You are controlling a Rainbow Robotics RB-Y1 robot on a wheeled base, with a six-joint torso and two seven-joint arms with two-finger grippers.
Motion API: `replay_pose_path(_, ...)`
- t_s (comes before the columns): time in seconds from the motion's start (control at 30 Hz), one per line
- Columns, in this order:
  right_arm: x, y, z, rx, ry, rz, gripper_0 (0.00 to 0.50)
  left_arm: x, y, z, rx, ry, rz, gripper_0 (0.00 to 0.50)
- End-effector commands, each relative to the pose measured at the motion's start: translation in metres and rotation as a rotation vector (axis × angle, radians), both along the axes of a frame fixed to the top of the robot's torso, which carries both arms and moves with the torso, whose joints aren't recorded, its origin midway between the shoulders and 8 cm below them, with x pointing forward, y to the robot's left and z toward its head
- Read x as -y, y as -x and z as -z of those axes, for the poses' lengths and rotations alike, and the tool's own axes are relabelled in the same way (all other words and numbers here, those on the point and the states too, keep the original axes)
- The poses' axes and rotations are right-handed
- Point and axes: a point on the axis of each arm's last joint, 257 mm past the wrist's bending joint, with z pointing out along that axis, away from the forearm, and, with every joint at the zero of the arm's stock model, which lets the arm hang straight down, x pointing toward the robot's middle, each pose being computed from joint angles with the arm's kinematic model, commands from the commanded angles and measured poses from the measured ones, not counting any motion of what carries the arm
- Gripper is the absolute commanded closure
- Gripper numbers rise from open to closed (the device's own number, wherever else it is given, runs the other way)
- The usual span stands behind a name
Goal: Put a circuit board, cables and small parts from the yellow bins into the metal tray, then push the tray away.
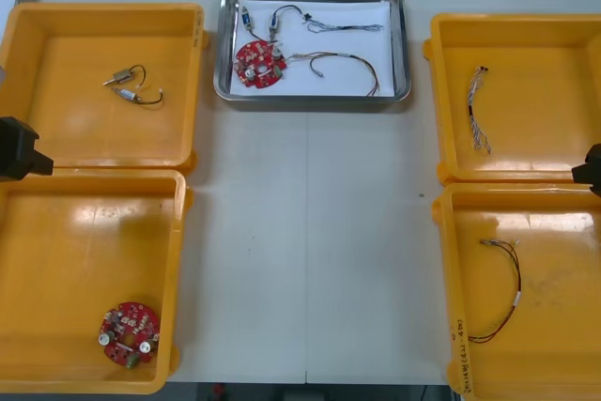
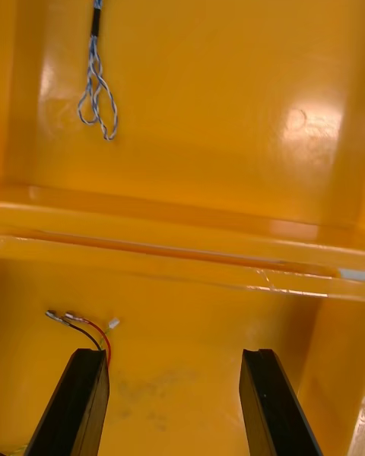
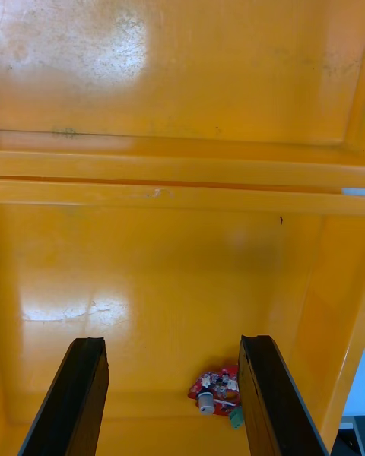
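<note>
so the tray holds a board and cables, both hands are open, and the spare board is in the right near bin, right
No: the spare board lies in the left near bin, as the front view shows. The tray does hold a board and cables, and the left hand and right hand are open.

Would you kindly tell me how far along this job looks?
Done: the shiny metal tray holds a round red circuit board, cables and small metal parts, and sits far back on the table, seemingly pushed. In hand: nothing; left gripper and right gripper hang open over yellow bins. Left: apparently nothing.
</note>
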Motion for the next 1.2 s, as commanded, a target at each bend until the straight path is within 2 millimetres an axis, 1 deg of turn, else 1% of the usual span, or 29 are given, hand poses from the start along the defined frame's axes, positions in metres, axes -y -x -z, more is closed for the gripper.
replay_pose_path(0.03, 0.028, 0.015, -0.009, 0.018, 0.007, 0.085, 0.0, -0.014, 0.005, -0.009, 0.022, -0.06, 0.027, 0.0)
replay_pose_path(0.1, 0.03, 0.018, -0.007, 0.012, 0.006, 0.089, 0.0, -0.014, 0.005, -0.009, 0.022, -0.06, 0.027, 0.0)
replay_pose_path(0.17, 0.031, 0.024, 0.002, -0.01, 0.0, 0.095, 0.0, -0.014, 0.005, -0.009, 0.022, -0.06, 0.027, 0.0)
replay_pose_path(0.23, 0.032, 0.025, 0.004, -0.016, 0.0, 0.096, 0.0, -0.014, 0.005, -0.009, 0.022, -0.06, 0.027, 0.0)
replay_pose_path(0.27, 0.032, 0.03, 0.01, -0.031, -0.005, 0.098, 0.0, -0.014, 0.005, -0.009, 0.022, -0.06, 0.027, 0.0)
replay_pose_path(0.37, 0.033, 0.035, 0.016, -0.047, -0.012, 0.101, 0.0, -0.014, 0.005, -0.009, 0.022, -0.06, 0.027, 0.0)
replay_pose_path(0.43, 0.031, 0.037, 0.019, -0.055, -0.025, 0.096, 0.0, -0.014, 0.005, -0.009, 0.022, -0.06, 0.027, 0.0)
replay_pose_path(0.53, 0.026, 0.041, 0.02, -0.055, -0.066, 0.088, 0.0, -0.014, 0.005, -0.009, 0.022, -0.06, 0.027, 0.0)
replay_pose_path(0.6, 0.027, 0.044, 0.019, -0.052, -0.085, 0.09, 0.0, -0.014, 0.005, -0.009, 0.022, -0.06, 0.027, 0.0)
replay_pose_path(0.8, 0.028, 0.046, 0.014, -0.036, -0.082, 0.096, 0.0, -0.014, 0.005, -0.009, 0.022, -0.06, 0.027, 0.0)
replay_pose_path(0.97, 0.032, 0.05, 0.019, -0.047, -0.085, 0.12, 0.0, -0.014, 0.005, -0.009, 0.022, -0.06, 0.027, 0.0)
replay_pose_path(1.2, 0.03, 0.054, 0.023, -0.056, -0.101, 0.131, 0.0, -0.014, 0.005, -0.009, 0.022, -0.06, 0.027, 0.0)
